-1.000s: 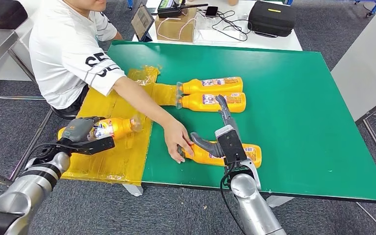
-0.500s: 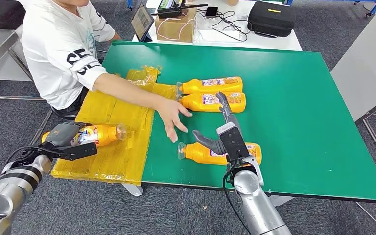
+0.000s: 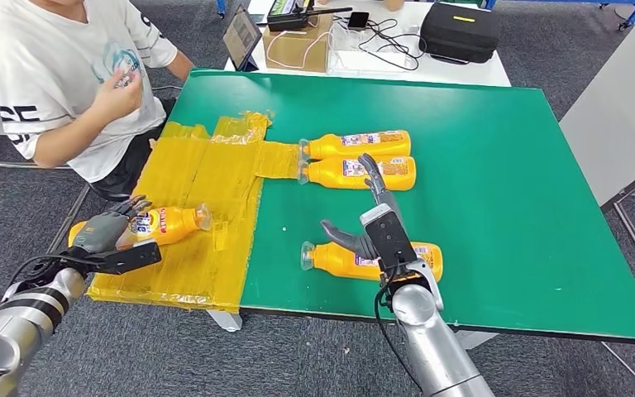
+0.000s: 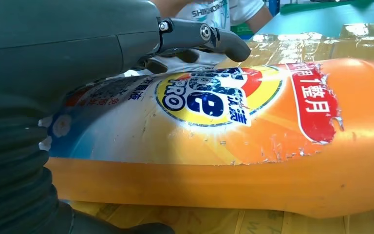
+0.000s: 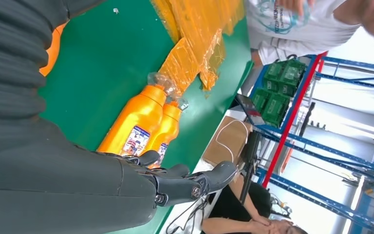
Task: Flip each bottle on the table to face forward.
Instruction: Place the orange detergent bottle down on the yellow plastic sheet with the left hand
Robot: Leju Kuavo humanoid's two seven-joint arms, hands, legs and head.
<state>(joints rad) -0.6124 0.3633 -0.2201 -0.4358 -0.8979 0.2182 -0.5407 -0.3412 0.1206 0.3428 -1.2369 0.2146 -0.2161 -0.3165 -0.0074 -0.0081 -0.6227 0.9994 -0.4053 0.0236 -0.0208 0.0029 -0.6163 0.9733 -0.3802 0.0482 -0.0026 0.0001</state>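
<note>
Fingers of the left hand [image 3: 107,229] now seem loosened on the bottle [image 3: 165,223] at the table's front-left corner; right hand [image 3: 370,223] spread above another; the person's hand [image 3: 120,87] has withdrawn, leaving flipping to the robot.

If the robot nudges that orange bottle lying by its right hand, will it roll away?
The orange bottle probably slides rather than rolls: its body looks flattish. Its glossy plastic may be slippery for the right hand above it. It seems rigid.
</note>
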